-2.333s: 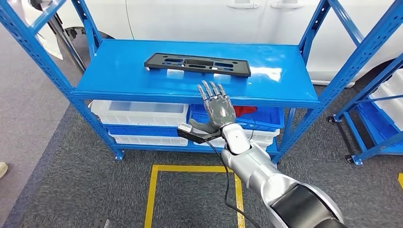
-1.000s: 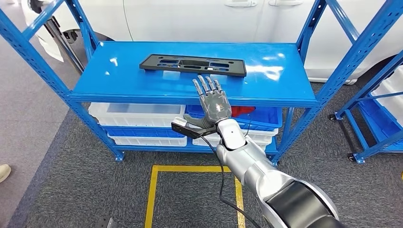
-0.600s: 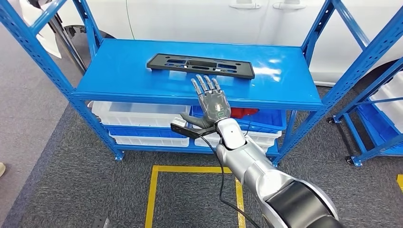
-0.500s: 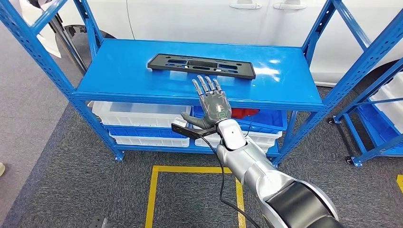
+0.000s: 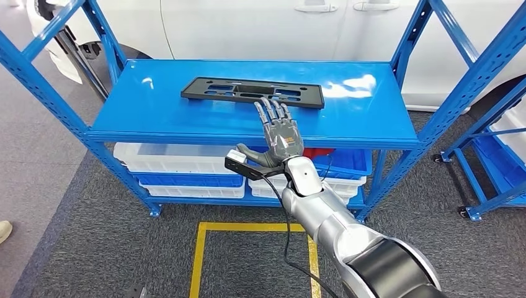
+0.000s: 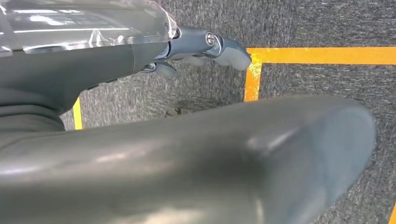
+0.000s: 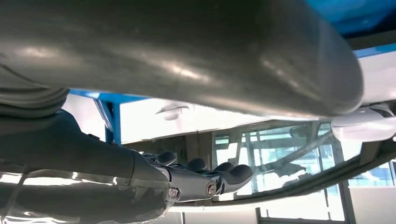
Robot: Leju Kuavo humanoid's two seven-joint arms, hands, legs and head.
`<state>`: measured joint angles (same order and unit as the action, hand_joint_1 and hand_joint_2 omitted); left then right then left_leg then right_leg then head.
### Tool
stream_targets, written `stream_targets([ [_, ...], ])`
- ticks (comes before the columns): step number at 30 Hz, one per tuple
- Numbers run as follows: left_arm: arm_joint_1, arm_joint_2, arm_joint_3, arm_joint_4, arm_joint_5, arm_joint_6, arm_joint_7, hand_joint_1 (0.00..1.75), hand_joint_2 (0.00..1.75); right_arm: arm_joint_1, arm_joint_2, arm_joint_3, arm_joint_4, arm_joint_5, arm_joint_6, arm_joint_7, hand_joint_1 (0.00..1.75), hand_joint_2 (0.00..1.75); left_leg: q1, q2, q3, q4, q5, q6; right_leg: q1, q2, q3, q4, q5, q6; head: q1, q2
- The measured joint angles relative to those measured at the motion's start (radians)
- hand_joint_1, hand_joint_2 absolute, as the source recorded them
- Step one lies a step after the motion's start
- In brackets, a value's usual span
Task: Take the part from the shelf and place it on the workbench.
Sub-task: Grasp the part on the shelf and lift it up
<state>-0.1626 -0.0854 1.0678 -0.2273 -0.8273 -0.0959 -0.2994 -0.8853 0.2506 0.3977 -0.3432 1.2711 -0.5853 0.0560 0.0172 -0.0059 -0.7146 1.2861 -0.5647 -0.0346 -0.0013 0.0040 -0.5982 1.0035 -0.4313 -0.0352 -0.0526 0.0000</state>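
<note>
Reaching from the head view, my right hand (image 5: 280, 136) is spread wide and holds nothing, fingertips just short of the black part (image 5: 252, 92), which lies flat on the blue shelf (image 5: 155, 112). My judgement: I am on the approach; next I must slide fingers to the part's near edge and close. By the left wrist view, my left hand (image 6: 205, 46) hangs over grey carpet (image 6: 317, 28), fingers extended, gripping nothing. By the right wrist view, my fingers (image 7: 224, 175) lie straight.

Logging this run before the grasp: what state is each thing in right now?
Part: flat on the top shelf, not held.
Right hand: open, fingers straight, reaching toward the part's near edge.
Left hand: holds nothing, above the floor.
Bins: stacked on the lower shelves.
</note>
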Motion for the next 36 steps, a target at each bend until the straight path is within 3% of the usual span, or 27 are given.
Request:
stream_targets([
  [1, 0.002, 0.000, 0.000, 0.000, 0.000, 0.000, 0.000, 0.00, 0.00, 0.003, 0.000, -0.002, 0.000, 0.000, 0.000, 0.001, 0.00, 0.00, 0.000, 0.000, -0.013, 0.008, 0.016, 0.000, 0.001, 0.001, 0.007, 0.000, -0.006, 0.000, 0.000, 0.000],
  [2, 0.002, 0.000, 0.000, 0.000, 0.000, 0.000, 0.000, 0.00, 0.00, 0.005, 0.001, -0.003, 0.000, 0.001, 0.000, 0.002, 0.00, 0.00, 0.000, 0.000, -0.006, -0.027, 0.052, 0.001, 0.001, 0.001, 0.017, 0.000, -0.013, 0.001, 0.000, 0.000],
  [4, 0.002, 0.001, 0.000, 0.000, 0.000, -0.001, 0.000, 0.00, 0.00, 0.005, 0.002, -0.005, 0.000, 0.002, -0.001, 0.004, 0.00, 0.00, -0.002, 0.000, 0.045, -0.160, 0.138, 0.008, 0.002, 0.002, 0.036, 0.000, -0.028, 0.007, 0.000, 0.000],
  [5, 0.002, 0.002, 0.000, 0.000, 0.000, -0.001, 0.000, 0.00, 0.00, 0.004, 0.003, -0.006, 0.000, 0.003, -0.001, 0.004, 0.00, 0.00, -0.004, 0.001, 0.070, -0.220, 0.160, 0.013, 0.003, 0.002, 0.042, 0.001, -0.034, 0.011, 0.000, 0.000],
  [7, 0.001, 0.002, 0.000, 0.000, 0.000, -0.001, 0.000, 0.00, 0.00, 0.004, 0.003, -0.008, 0.000, 0.004, -0.002, 0.005, 0.00, 0.00, -0.008, 0.001, 0.091, -0.271, 0.161, 0.025, 0.007, 0.003, 0.044, 0.002, -0.041, 0.020, 0.000, 0.000],
  [10, 0.002, 0.001, -0.001, 0.000, 0.000, -0.001, 0.001, 0.00, 0.00, 0.005, 0.003, -0.011, -0.003, 0.010, -0.004, 0.011, 0.00, 0.00, -0.004, 0.000, 0.105, -0.283, 0.151, 0.042, 0.007, 0.002, 0.042, 0.022, -0.049, 0.034, 0.000, 0.000],
  [12, 0.001, 0.001, -0.001, 0.000, -0.001, -0.001, 0.001, 0.00, 0.00, 0.003, 0.003, -0.013, -0.005, 0.015, -0.005, 0.018, 0.00, 0.00, -0.002, 0.000, 0.121, -0.288, 0.145, 0.052, 0.003, 0.002, -0.001, 0.102, -0.082, 0.044, 0.000, 0.000],
  [14, 0.000, 0.001, -0.002, 0.000, -0.002, 0.000, 0.002, 0.00, 0.00, 0.006, 0.001, -0.015, -0.005, 0.026, -0.006, 0.025, 0.00, 0.00, -0.002, 0.000, 0.130, -0.288, 0.136, 0.057, -0.001, 0.001, -0.086, 0.237, -0.128, 0.052, 0.000, 0.000],
  [15, 0.001, 0.001, -0.002, 0.000, -0.002, 0.000, 0.002, 0.00, 0.00, 0.011, -0.001, -0.015, -0.005, 0.033, -0.007, 0.029, 0.00, 0.00, -0.002, 0.000, 0.135, -0.288, 0.131, 0.057, -0.003, 0.001, -0.123, 0.284, -0.136, 0.055, 0.000, 0.000],
  [16, 0.002, 0.001, -0.002, 0.000, -0.003, 0.000, 0.003, 0.00, 0.00, 0.016, -0.003, -0.015, -0.005, 0.042, -0.007, 0.034, 0.00, 0.00, -0.002, -0.001, 0.143, -0.288, 0.125, 0.057, -0.005, 0.001, -0.145, 0.298, -0.124, 0.056, 0.000, 0.000],
  [17, 0.004, 0.001, -0.002, 0.000, -0.003, 0.000, 0.004, 0.00, 0.00, 0.018, -0.004, -0.015, -0.005, 0.050, -0.007, 0.039, 0.00, 0.44, -0.002, -0.002, 0.152, -0.287, 0.118, 0.055, -0.006, 0.001, -0.146, 0.270, -0.090, 0.055, 0.000, 0.000],
  [19, 0.006, 0.000, -0.003, 0.000, -0.004, 0.000, 0.005, 0.00, 0.00, 0.019, -0.006, -0.015, -0.005, 0.062, -0.004, 0.048, 0.00, 1.31, -0.002, -0.003, 0.173, -0.287, 0.101, 0.050, -0.006, 0.001, -0.106, 0.136, 0.009, 0.049, 0.000, 0.000],
  [20, 0.005, -0.001, -0.004, 0.000, -0.005, 0.000, 0.005, 0.00, 0.00, 0.018, -0.007, -0.015, -0.004, 0.065, -0.002, 0.051, 0.00, 1.75, -0.003, -0.003, 0.181, -0.287, 0.094, 0.046, -0.003, 0.001, -0.085, 0.071, 0.035, 0.045, 0.000, 0.000],
  [22, 0.003, -0.001, -0.004, 0.001, -0.008, 0.002, 0.005, 0.00, 0.00, 0.018, -0.009, -0.015, -0.002, 0.072, 0.003, 0.059, 0.00, 1.75, -0.004, -0.003, 0.187, -0.287, 0.083, 0.034, 0.003, 0.000, -0.065, 0.011, 0.050, 0.033, 0.000, 0.000],
  [24, 0.002, -0.001, -0.004, 0.001, -0.008, 0.003, 0.005, 0.00, 0.00, 0.018, -0.011, -0.014, -0.001, 0.089, 0.008, 0.071, 0.00, 1.75, -0.005, -0.002, 0.191, -0.284, 0.078, 0.023, 0.003, 0.002, -0.059, 0.005, 0.047, 0.021, 0.000, 0.000],
  [26, 0.001, 0.000, -0.004, 0.000, -0.008, 0.003, 0.003, 0.00, 0.00, 0.016, -0.013, -0.011, 0.000, 0.117, 0.017, 0.088, 0.00, 1.75, -0.004, -0.001, 0.180, -0.247, 0.070, 0.014, 0.000, 0.002, -0.042, -0.002, 0.042, 0.009, 0.000, 0.000],
  [28, -0.001, 0.000, -0.004, 0.001, -0.008, 0.003, 0.002, 0.00, 0.00, 0.014, -0.013, -0.003, 0.001, 0.148, 0.030, 0.106, 0.00, 1.75, -0.002, 0.000, 0.124, -0.142, 0.039, 0.008, -0.001, 0.002, -0.026, -0.007, 0.033, 0.000, 0.000, 0.000],
  [30, 0.001, 0.000, -0.004, 0.001, -0.008, 0.003, 0.002, 0.00, 0.00, 0.017, -0.013, 0.008, 0.004, 0.177, 0.041, 0.121, 0.00, 1.75, 0.000, 0.000, 0.045, -0.024, -0.007, 0.003, 0.001, 0.002, -0.016, -0.007, 0.023, -0.004, 0.000, 0.000],
  [31, 0.003, 0.000, -0.004, 0.001, -0.008, 0.004, 0.002, 0.00, 0.00, 0.019, -0.013, 0.015, 0.006, 0.193, 0.045, 0.129, 0.00, 1.75, 0.000, 0.000, 0.017, 0.002, -0.012, 0.003, 0.003, 0.003, -0.010, -0.006, 0.017, -0.004, 0.000, 0.000],
  [32, 0.004, 0.000, -0.004, 0.001, -0.007, 0.004, 0.002, 0.00, 0.00, 0.021, -0.013, 0.020, 0.008, 0.206, 0.048, 0.135, 0.00, 1.75, 0.000, 0.000, 0.007, -0.009, 0.006, 0.004, 0.004, 0.004, -0.002, -0.006, 0.011, -0.004, 0.000, 0.000],
  [33, 0.005, 0.000, -0.004, 0.001, -0.007, 0.004, 0.002, 0.00, 0.00, 0.022, -0.013, 0.027, 0.009, 0.218, 0.051, 0.140, 0.00, 1.75, -0.001, 0.000, 0.016, -0.057, 0.049, 0.006, 0.006, 0.004, 0.008, -0.006, 0.004, -0.003, 0.000, 0.000],
  [34, 0.005, 0.000, -0.004, 0.001, -0.007, 0.005, 0.002, 0.00, 0.00, 0.022, -0.013, 0.033, 0.010, 0.227, 0.053, 0.144, 0.00, 1.75, -0.001, 0.000, 0.037, -0.129, 0.105, 0.010, 0.006, 0.005, 0.018, -0.005, -0.004, -0.002, 0.000, 0.000],
  [36, 0.003, 0.001, -0.004, 0.001, -0.007, 0.005, 0.002, 0.00, 0.00, 0.021, -0.013, 0.044, 0.010, 0.240, 0.054, 0.148, 0.00, 1.75, -0.007, 0.001, 0.075, -0.248, 0.166, 0.019, 0.009, 0.004, 0.029, -0.004, -0.015, 0.005, 0.000, 0.000],
])
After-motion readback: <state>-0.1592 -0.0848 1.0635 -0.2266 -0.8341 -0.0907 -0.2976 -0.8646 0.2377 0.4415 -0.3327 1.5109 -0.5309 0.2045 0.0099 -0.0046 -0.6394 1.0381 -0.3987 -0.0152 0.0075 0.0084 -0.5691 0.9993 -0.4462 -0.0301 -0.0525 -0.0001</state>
